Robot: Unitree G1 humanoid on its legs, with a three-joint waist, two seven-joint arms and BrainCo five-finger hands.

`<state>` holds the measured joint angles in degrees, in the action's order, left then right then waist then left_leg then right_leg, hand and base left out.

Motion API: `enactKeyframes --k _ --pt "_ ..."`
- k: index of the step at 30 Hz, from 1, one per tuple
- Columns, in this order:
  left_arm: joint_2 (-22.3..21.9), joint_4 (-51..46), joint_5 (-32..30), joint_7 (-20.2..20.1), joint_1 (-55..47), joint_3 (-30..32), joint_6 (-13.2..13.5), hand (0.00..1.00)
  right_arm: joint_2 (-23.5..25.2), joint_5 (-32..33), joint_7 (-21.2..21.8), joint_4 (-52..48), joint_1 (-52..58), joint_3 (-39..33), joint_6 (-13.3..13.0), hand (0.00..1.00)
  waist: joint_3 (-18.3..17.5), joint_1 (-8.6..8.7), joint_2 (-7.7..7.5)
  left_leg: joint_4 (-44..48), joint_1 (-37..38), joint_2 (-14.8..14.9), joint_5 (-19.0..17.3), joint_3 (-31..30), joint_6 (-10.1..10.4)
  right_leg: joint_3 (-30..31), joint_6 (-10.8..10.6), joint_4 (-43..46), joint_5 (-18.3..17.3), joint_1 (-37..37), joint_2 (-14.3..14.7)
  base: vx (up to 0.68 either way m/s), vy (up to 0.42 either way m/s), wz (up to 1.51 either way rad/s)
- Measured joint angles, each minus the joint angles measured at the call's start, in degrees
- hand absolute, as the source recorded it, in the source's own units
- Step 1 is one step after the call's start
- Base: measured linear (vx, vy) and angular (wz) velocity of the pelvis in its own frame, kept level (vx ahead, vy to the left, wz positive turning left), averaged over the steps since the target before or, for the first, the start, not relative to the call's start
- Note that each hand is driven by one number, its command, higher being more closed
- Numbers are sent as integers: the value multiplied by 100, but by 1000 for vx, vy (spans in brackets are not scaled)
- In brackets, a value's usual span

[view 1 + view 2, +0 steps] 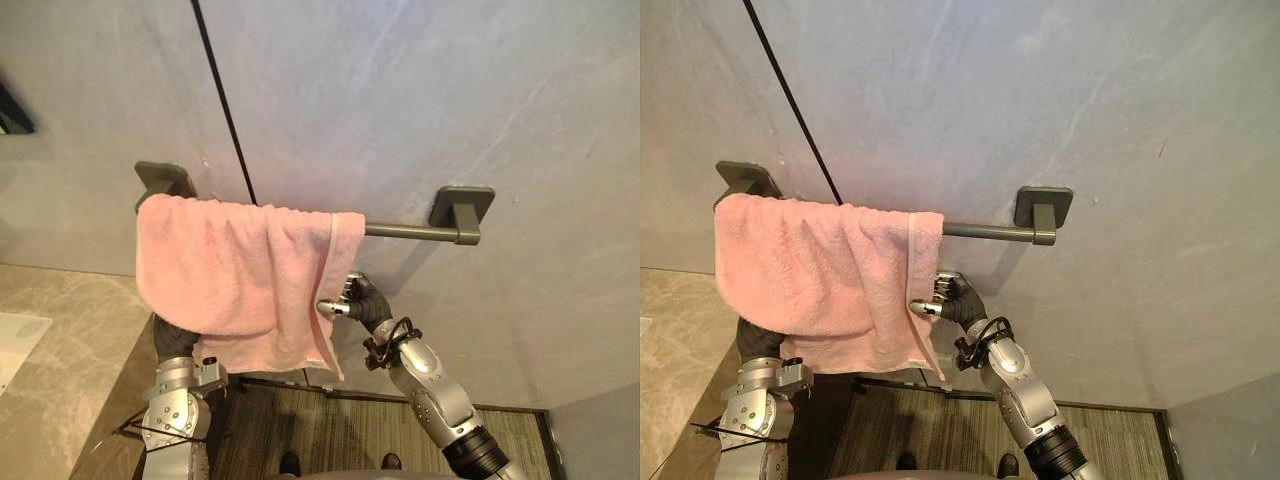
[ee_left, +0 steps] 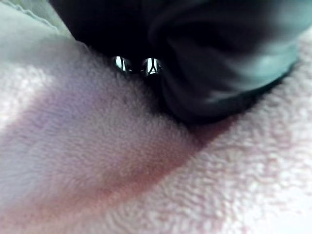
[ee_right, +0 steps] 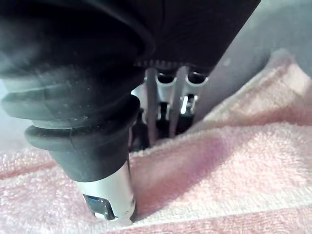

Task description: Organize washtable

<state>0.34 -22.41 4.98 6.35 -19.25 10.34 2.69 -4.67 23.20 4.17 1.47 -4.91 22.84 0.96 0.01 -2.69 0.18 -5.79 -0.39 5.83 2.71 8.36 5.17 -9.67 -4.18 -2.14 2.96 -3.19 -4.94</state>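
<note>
A pink towel (image 1: 230, 265) hangs folded over a dark grey bar (image 1: 400, 231) fixed to the grey wall, covering the bar's left half. My right hand (image 1: 362, 302) is at the towel's lower right hem. In the right wrist view its thumb (image 3: 112, 190) presses on the cloth (image 3: 234, 161) while the fingers curl behind the edge, closing to pinch it. My left hand (image 1: 172, 340) reaches up under the towel's lower left corner, where the cloth hides its fingers. Terry cloth (image 2: 97, 170) lies right against that hand in the left wrist view.
The bar ends in two square brackets, left (image 1: 163, 178) and right (image 1: 462, 208). A beige marble counter (image 1: 70, 350) runs along the lower left, with a white basin edge (image 1: 15, 340). A striped mat (image 1: 330, 430) lies on the floor below.
</note>
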Motion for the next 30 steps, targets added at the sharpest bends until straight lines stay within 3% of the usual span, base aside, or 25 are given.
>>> enactKeyframes --k 8,22,30 --pt "-71 0 -4 5 -28 15 0 100 99 -51 4 -5 135 -144 -3 100 -53 8 -85 -1 -9 -5 13 -40 0 -44 -2 -2 2 15 -7 1 -1 1" --pt "-241 0 -58 -12 -102 32 3 100 376 -204 -41 -259 765 -1558 -46 100 -39 40 -155 -5 -5 -104 4 -24 -33 23 -54 -8 33 -3 -117 -6 3 0" --pt "-260 0 -65 -17 -102 -17 3 100 494 -320 -39 -364 903 -1678 -58 100 -30 77 -170 -4 0 -110 15 -18 -15 32 -87 -11 53 3 -109 -1 0 0"
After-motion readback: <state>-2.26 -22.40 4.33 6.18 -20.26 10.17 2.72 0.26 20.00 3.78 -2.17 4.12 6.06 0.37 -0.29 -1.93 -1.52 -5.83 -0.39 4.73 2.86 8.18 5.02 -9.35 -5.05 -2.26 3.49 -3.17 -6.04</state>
